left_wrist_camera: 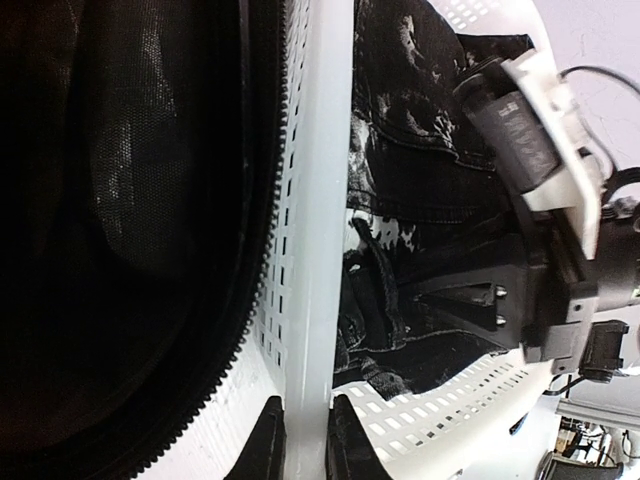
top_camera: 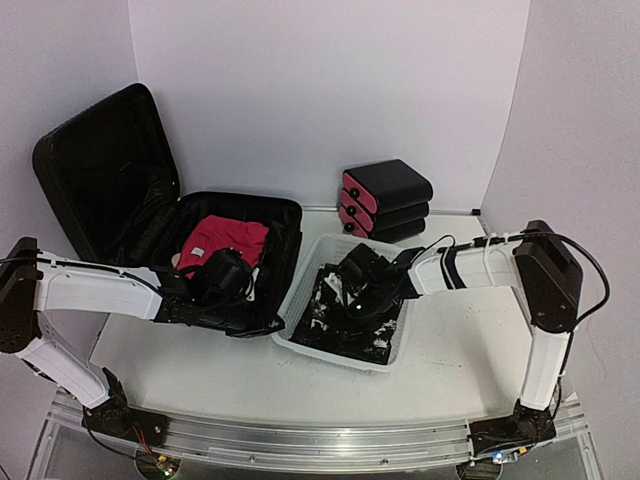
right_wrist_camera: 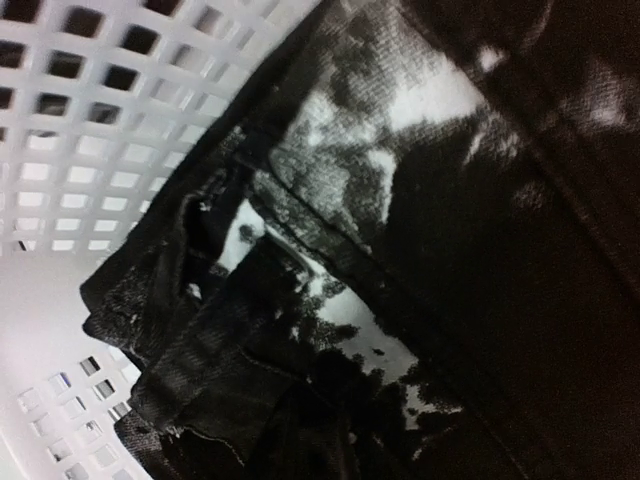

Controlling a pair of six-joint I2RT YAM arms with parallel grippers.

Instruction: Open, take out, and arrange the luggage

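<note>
Now, left gripper (left_wrist_camera: 306, 445): pressed together on the near rim of the white basket (left_wrist_camera: 320, 200), one finger on each side of the wall, just beside the luggage's zipper edge.
Right gripper (top_camera: 345, 300): down inside the basket, over the denim garment (right_wrist_camera: 400, 250). Its own camera shows only cloth and the basket's mesh wall, so I cannot tell whether the jaws are spread or closed.
Denim garment: black with bleached white patches, crumpled on the basket floor and against the mesh wall.
Luggage (top_camera: 292, 240): on the table's left, just left of the basket and touching or nearly touching it. It is already open, with the lower shell lying flat.
Red cloth (top_camera: 225, 240): lying in the lower shell, not yet taken out.
Lid (top_camera: 100, 170): tilted up and back toward the wall.
Black boxes (top_camera: 390, 195): stacked at the far edge, well apart from the luggage.
Handling, luggage: likely stiff, bulky and the heaviest thing here, with a hard shell that offers smooth faces and poor purchase. It is probably better pushed or dragged than lifted.
Where to hold: the lower shell's rim along the zipper seam looks thin enough to pinch.
Handling, contents: the cloth should be soft and light, so pinch a raised fold.
</note>
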